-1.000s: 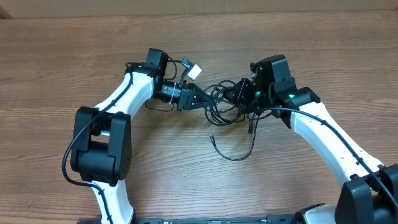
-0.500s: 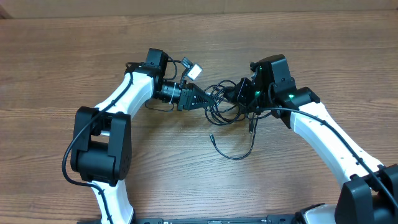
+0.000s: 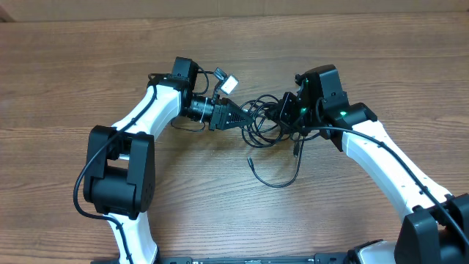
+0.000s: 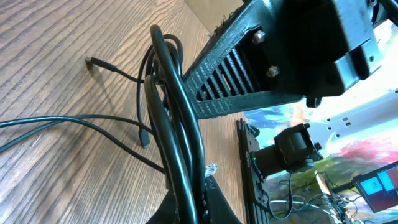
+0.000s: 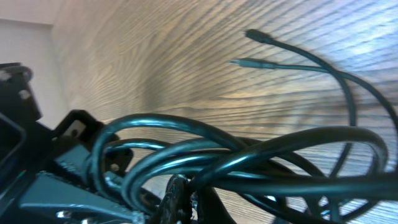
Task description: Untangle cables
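A knot of thin black cables (image 3: 260, 121) hangs mid-table between my two grippers. One loose strand curls toward the front and ends in a small plug (image 3: 250, 163). My left gripper (image 3: 242, 117) reaches in from the left and is shut on the cables; several black strands (image 4: 180, 124) run between its fingertips (image 4: 194, 199). My right gripper (image 3: 277, 114) reaches in from the right and is shut on the same tangle; its fingertips (image 5: 199, 199) pinch looped strands (image 5: 236, 155). Two plug ends (image 5: 252, 34) hang above the wood beyond.
The wooden table (image 3: 73, 73) spreads all round. A small white tag (image 3: 229, 83) sits by the left arm's wrist. The right arm's black fingers (image 4: 249, 81) fill the upper right of the left wrist view.
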Action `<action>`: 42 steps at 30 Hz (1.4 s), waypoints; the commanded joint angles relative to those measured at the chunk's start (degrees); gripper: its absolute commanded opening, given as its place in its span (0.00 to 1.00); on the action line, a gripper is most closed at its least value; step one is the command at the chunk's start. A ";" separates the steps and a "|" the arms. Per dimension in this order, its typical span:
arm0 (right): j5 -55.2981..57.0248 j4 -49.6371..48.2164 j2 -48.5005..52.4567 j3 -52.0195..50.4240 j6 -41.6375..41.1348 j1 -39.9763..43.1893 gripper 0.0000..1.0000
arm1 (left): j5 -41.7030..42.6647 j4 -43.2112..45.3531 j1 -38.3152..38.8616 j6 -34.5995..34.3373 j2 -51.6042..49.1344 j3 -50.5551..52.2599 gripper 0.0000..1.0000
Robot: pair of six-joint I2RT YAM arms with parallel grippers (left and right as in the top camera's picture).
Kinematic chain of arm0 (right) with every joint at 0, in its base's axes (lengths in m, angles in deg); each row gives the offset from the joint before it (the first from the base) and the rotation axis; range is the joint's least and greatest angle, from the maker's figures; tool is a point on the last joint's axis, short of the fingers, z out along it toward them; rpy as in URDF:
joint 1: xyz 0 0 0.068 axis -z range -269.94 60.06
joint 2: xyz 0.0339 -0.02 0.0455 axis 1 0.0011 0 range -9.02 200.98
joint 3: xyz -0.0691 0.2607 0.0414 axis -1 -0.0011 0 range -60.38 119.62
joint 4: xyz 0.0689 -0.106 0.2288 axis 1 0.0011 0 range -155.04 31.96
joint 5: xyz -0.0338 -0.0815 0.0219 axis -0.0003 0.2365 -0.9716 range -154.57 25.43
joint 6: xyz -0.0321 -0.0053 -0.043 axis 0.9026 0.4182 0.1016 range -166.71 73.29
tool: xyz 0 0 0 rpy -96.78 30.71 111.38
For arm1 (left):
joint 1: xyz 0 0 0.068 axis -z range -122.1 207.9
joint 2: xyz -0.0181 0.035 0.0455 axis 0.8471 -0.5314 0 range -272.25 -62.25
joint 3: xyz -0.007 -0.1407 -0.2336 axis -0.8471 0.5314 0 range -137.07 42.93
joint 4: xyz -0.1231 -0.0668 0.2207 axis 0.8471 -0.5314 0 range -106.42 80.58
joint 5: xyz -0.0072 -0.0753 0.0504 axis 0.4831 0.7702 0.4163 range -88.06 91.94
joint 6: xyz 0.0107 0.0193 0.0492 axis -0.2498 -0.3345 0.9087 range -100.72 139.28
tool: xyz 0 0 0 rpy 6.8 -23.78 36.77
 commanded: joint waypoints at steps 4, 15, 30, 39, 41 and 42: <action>6.34 3.17 -0.35 0.90 1.25 0.04 0.07 | 2.80 0.22 0.15 -0.37 0.39 -0.98 0.04; 6.25 1.60 -0.35 0.90 0.76 -0.26 0.19 | 2.78 0.24 0.15 -0.37 0.39 -0.98 0.04; 6.38 -0.90 -0.22 0.90 0.81 -1.77 0.04 | 2.58 0.22 0.15 -0.37 0.39 -0.96 0.04; -9.18 -1.16 -3.80 1.11 1.29 8.70 0.04 | 0.17 0.48 0.15 -0.35 0.39 -0.98 0.04; -11.80 -1.18 -3.93 1.11 1.25 11.93 0.04 | 0.17 0.63 0.15 -0.35 0.39 -0.98 0.04; -12.00 -1.14 -3.91 1.11 1.25 13.05 0.04 | 0.17 0.66 0.15 -0.35 0.39 -0.98 0.04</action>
